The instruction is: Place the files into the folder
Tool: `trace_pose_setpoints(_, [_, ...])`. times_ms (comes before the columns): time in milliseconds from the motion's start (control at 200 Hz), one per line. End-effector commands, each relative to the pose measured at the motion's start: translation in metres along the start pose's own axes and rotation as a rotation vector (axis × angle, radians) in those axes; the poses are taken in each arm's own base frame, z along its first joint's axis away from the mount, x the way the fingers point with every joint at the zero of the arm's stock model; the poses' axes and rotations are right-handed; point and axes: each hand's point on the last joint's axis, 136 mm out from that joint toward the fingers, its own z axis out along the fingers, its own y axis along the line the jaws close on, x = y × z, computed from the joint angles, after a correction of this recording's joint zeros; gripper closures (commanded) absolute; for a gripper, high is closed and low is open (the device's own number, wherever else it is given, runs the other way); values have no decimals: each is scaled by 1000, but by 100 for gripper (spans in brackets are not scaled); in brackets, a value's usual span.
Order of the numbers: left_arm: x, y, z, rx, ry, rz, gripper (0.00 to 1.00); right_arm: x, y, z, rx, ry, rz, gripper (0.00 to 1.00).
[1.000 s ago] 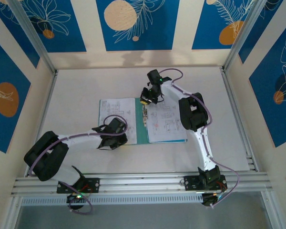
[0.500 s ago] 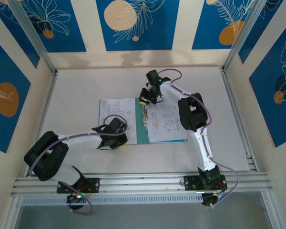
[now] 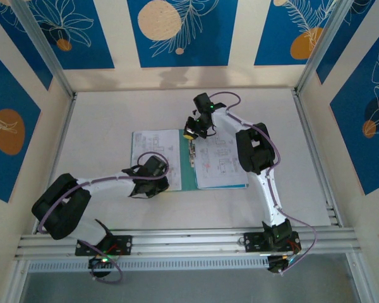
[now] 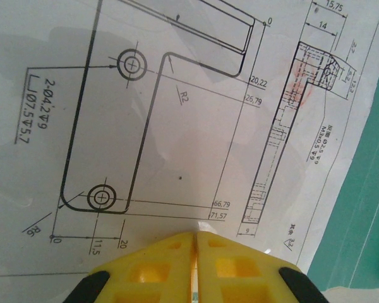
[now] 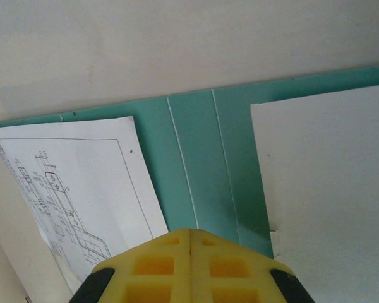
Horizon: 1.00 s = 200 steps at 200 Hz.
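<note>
Top view: nothing has really changed in the last second. Both arms sit where they were, so there's no progress and no setback. The thin, flat teal-green card folder [image 3: 188, 177] lies open mid-tabletop [image 3: 101, 120]. A white paper sheet with black technical drawings [image 3: 150, 144] is on its left leaf, and a second white printed sheet [image 3: 220, 165] is on the right leaf. My read: the files are already lying on the folder and the cover isn't closed yet, so what's left is squaring up and closing. The left hand [image 3: 153, 178] is over the near part of the drawing sheet and the right hand [image 3: 191, 134] is at the far end of the spine. Left wrist view: the left hand [image 4: 196, 235] has its yellow fingers fully closed with nothing between them. The tips are low over the drawing sheet [image 4: 177, 126], but I can't tell whether they're pressing it. The teal folder [image 4: 366, 214] shows at the right edge. Right wrist view: the right hand [image 5: 189, 231] is also fully closed and holds nothing. Its tips point at the creased spine of the folder [image 5: 196, 145]. The drawing sheet [image 5: 82, 183] is to one side and the second sheet [image 5: 328, 189] to the other, looking blank from here. Bare tabletop [image 5: 177, 44] lies beyond, and contact is unclear here too.
</note>
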Motion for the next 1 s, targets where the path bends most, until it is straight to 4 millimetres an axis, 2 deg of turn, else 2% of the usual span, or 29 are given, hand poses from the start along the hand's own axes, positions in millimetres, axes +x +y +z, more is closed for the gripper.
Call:
trace_pose_setpoints(0, [7,20,6,-59,29,-14,91,13,7,-7,-25,39,8,100])
trace_pose_setpoints(210, [7,20,6,-59,27,-16,91,18,3,-10,-25,42,14,100])
trace_pose_setpoints(555, [6,18,6,-53,22,-26,91,22,16,-27,-61,28,-6,100])
trace_pose_setpoints(995, [5,18,9,-54,18,-37,91,42,24,-46,-103,19,-14,100])
